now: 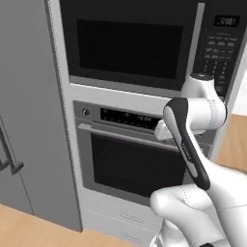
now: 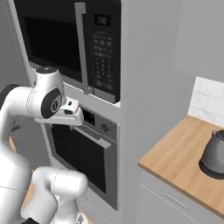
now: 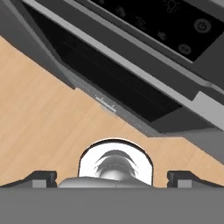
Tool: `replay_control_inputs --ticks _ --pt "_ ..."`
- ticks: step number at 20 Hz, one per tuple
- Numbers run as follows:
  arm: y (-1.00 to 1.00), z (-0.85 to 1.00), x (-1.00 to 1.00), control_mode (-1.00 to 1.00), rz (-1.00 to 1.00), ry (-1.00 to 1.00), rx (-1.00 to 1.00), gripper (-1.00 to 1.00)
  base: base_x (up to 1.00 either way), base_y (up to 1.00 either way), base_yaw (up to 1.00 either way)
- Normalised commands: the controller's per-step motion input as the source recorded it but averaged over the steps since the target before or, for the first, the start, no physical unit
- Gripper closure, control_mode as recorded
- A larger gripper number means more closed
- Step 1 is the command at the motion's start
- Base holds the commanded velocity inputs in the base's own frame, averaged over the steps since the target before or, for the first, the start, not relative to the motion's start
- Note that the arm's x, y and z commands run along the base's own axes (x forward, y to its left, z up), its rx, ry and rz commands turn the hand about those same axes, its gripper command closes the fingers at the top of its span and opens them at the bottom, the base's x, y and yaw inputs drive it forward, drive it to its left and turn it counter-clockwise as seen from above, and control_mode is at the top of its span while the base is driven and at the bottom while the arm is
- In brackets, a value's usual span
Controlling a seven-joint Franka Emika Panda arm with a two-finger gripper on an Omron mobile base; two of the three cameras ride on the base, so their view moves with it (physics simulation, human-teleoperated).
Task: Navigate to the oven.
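Base sits close before the oven [image 1: 130, 159], its dark glass door and bar handle [image 1: 120, 136] straight ahead in the left base view, the arm folded in front of the door's right part. The oven is stacked directly below the microwave [image 1: 130, 43] and right of the tall grey fridge panel [image 1: 29, 111]. Judged: approach is nearly done; what remains is squaring the base to the door and stopping short, with slow small corrections and the arm kept tucked so the elbow does not meet the handle. Claw [image 3: 113, 177]: the two dark tips stand wide apart at the bottom of the hand view, open, holding nothing, pointing down past the oven's control strip [image 3: 162, 26] toward the wooden floor [image 3: 39, 105]. Edges: right of the oven a cabinet wall, then a wooden bench [image 2: 183, 162] with a grey kettle [image 2: 214, 155]; its corner juts out, so room is tight that side. Left of the oven, floor before the fridge looks open
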Motion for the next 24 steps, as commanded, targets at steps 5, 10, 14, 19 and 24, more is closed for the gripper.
replay_control_inputs --ticks 5,10,14,19,24 --pt "0.0 0.0 0.0 1.0 0.0 0.0 0.0 -1.0 0.3 0.46 -0.39" --pt "0.0 0.0 0.0 1.0 0.0 0.0 0.0 -1.0 0.31 0.49 -0.39" --pt "0.0 0.0 0.0 1.0 0.0 0.0 0.0 -1.0 0.35 0.49 -0.39" --pt "0.0 0.0 0.0 1.0 0.0 0.0 0.0 -1.0 0.35 0.4 -0.37" --pt "0.0 0.0 0.0 1.0 0.0 0.0 0.0 -1.0 0.4 0.26 -0.33"
